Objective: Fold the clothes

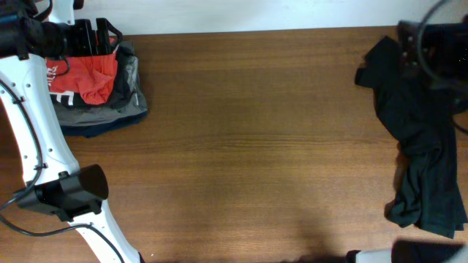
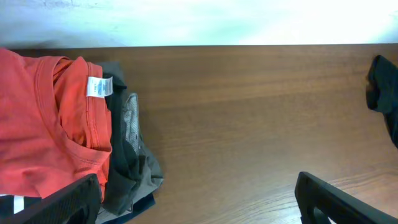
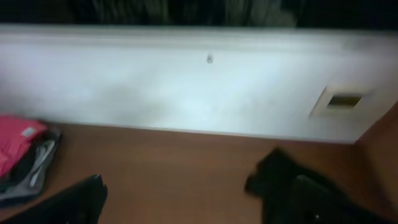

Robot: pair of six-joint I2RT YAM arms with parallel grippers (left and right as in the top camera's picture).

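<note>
A crumpled black garment (image 1: 424, 139) lies along the table's right side; it also shows in the left wrist view (image 2: 382, 87) and the right wrist view (image 3: 273, 177). A red shirt (image 1: 91, 77) tops a stack of grey and dark folded clothes (image 1: 124, 106) at the back left, and shows in the left wrist view (image 2: 43, 124). My left gripper (image 1: 95, 36) is open and empty over the stack's edge (image 2: 196, 186). My right gripper (image 1: 420, 44) is open and empty above the black garment's top end (image 3: 199, 193).
The brown wooden table (image 1: 256, 146) spans the view between the stack and the black garment. A white wall (image 3: 186, 81) runs behind the table's back edge. The left arm's white links and black joint (image 1: 69, 193) hang over the front left.
</note>
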